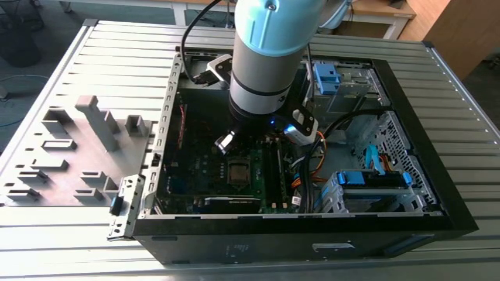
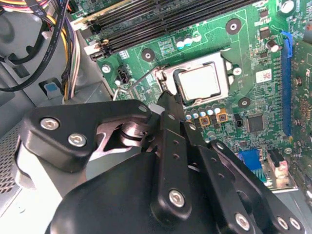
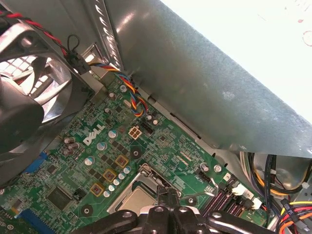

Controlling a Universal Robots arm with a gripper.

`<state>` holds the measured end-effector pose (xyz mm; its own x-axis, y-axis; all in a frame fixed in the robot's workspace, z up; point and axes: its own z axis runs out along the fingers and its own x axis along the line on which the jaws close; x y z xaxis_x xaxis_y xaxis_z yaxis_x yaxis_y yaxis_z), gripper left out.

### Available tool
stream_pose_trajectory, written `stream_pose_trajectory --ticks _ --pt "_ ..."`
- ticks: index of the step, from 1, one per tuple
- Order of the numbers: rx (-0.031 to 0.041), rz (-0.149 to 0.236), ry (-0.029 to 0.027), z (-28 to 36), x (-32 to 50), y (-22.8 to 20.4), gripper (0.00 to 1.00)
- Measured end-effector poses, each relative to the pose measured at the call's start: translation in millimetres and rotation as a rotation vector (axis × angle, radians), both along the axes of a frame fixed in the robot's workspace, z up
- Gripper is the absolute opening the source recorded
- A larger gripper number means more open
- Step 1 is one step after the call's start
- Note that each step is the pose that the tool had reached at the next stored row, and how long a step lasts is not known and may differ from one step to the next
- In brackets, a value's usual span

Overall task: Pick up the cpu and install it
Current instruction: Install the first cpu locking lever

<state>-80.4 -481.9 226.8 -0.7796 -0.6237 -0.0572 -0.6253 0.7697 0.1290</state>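
The cpu (image 2: 199, 82) lay flat in the socket (image 2: 168, 73) on the green motherboard (image 2: 253, 53), its silver-grey top facing up and its edges running roughly parallel with the metal frame around it, so it looked seated rather than carried, though whether it was fully home could not be judged from these angles. In the second wrist view the gripper (image 2: 168, 100) hung just beside the chip, its fingertips meeting over the socket's edge at the corner nearest the camera, with the cpu lying off to the right of the line in which the fingers pointed. The jaws stood together with nothing between them; the two dark fingers (image 2: 170, 146) ran side by side down to a single narrow tip, and no gap showed there. Being square, the chip had no long axis to speak of; what mattered was that it sat beyond the tip, not beneath it, and turned a little askew to the fingers' line. In the first wrist view the cpu (image 3: 136, 201) appeared close in front of the gripper (image 3: 170, 195), partly behind the socket frame. In the exterior view the arm (image 1: 266, 64) reached down into the open computer case (image 1: 406, 193), and the socket (image 1: 236, 170) showed as a dark square just beyond the wrist, towards the case's near wall. The grey fixture tray (image 1: 70, 158) lay outside the case, on the exterior view's left.
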Motion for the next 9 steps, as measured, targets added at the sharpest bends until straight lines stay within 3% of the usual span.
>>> stream_pose_trajectory --ticks 3,9 --pt "-0.0003 0.0 0.0001 3.4 -0.1 -0.1 0.11" --pt "-0.0002 0.0 0.0001 20.9 0.0 0.0 0.11"
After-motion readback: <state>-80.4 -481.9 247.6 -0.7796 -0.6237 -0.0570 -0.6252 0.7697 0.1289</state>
